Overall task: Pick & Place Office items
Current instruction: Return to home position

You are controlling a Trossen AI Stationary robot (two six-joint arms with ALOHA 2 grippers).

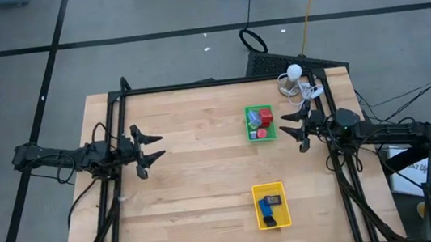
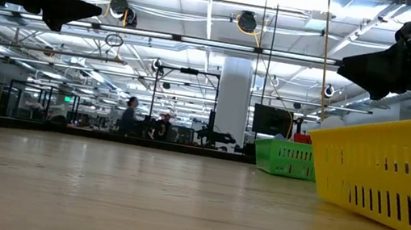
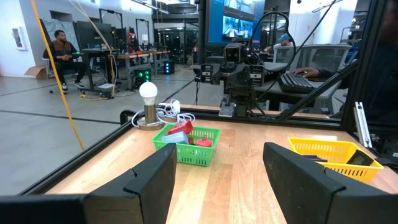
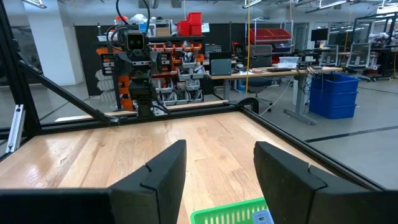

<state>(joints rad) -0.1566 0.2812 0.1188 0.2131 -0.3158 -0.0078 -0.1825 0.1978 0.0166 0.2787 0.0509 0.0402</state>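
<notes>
The office items lie in two small trays on the wooden table. Red and light blue pieces fill the green tray (image 1: 260, 122), which stands toward the table's right, near the far side. Dark navy pieces lie in the yellow tray (image 1: 271, 206) at the near right. My left gripper (image 1: 156, 146) hovers open at the table's left edge, pointing level toward the trays. At the right edge my right gripper (image 1: 285, 124) hovers open beside the green tray, pointing left. Nothing sits between either pair of fingers (image 3: 149, 180) (image 4: 163, 171).
A small lamp with a white round bulb (image 1: 295, 72) and coiled cables stands at the table's far right corner. A black frame (image 1: 195, 84) rims the table. Bare wood (image 1: 197, 172) stretches between the two arms.
</notes>
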